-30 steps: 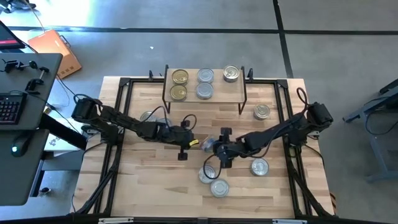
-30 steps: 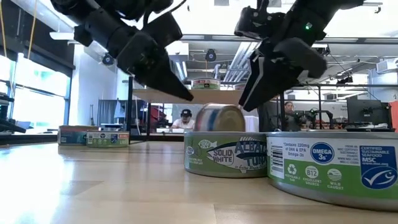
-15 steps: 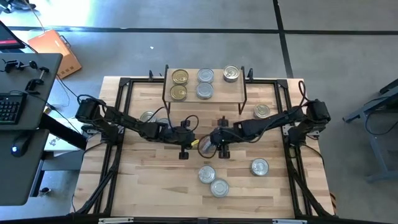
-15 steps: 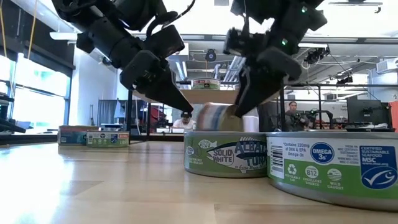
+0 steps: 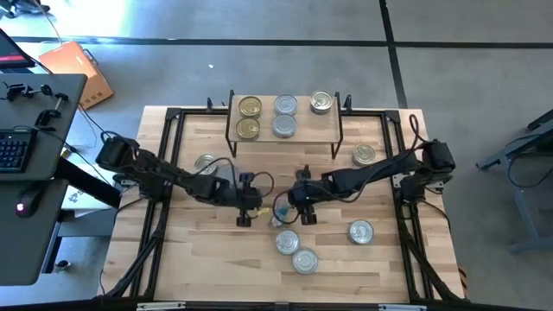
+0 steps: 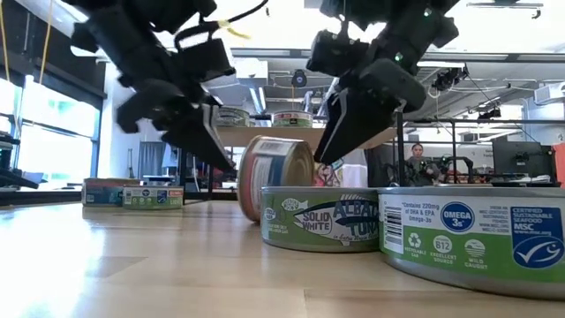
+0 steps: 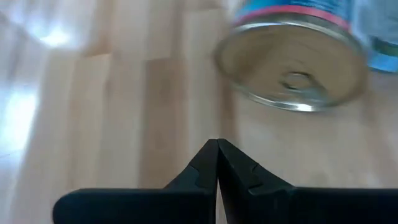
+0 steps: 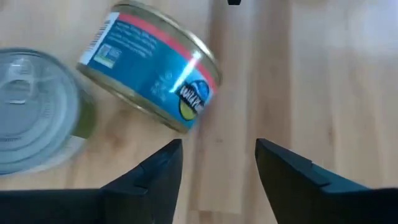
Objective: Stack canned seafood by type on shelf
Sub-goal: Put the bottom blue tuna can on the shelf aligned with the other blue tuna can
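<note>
A blue-and-red labelled tin (image 6: 276, 177) stands tipped up on its edge on the table between my two grippers, gold end (image 7: 292, 68) toward the left one. My left gripper (image 7: 217, 155) is shut, its tip a little short of that tin (image 5: 278, 209). My right gripper (image 8: 217, 155) is open just beyond the tin's labelled side (image 8: 155, 74), with nothing between its fingers. The shelf (image 5: 302, 130) at the far edge carries two gold-lidded tins (image 5: 249, 117) on its left and three silver ones (image 5: 285, 115) to their right.
Green-labelled silver tins lie near the front: two close together (image 5: 294, 250), one (image 5: 360, 231) to their right. Further tins sit at the left (image 5: 206, 164) and right (image 5: 364, 155) below the shelf. Black frame rails (image 5: 164, 173) run along the table's sides.
My right gripper has moved only slightly toward the table's left, beside the blue tin. My left gripper has drawn back toward the left edge and tipped. The tin, leaning by the right fingers before, now stands more upright on its edge, nearer the front, clear of both grippers.
</note>
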Controlling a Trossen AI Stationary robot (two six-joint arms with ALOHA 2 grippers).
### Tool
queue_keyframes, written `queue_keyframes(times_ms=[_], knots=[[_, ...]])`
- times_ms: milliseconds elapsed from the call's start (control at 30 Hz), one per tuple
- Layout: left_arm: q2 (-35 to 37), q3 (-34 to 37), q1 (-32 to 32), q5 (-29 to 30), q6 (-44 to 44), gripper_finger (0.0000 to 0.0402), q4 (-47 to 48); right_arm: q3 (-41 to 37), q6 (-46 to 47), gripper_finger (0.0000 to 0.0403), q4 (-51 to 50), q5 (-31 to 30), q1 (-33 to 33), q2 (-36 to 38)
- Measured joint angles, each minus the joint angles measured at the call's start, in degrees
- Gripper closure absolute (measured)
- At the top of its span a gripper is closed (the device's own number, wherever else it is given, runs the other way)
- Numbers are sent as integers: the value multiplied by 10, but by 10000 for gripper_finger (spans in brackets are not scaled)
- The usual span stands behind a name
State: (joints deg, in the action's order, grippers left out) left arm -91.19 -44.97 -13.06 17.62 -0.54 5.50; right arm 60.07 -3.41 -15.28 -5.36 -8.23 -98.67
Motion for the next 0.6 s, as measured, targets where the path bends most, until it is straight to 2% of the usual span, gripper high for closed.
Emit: queue_keyframes(times_ms=[100,233,333,433,600], knots=[[0,0,-23,-25,10,401,10,0,-27,167,41,25,2,-10],[0,0,-49,-62,36,401,12,0,-81,97,73,28,4,-31],[0,8,-62,-84,54,401,-8,0,-141,57,92,68,5,-50],[-3,33,-66,-102,61,401,-77,0,-167,45,134,124,10,-70],[-17,76,-56,-130,60,401,-220,0,-182,52,207,180,30,-84]])
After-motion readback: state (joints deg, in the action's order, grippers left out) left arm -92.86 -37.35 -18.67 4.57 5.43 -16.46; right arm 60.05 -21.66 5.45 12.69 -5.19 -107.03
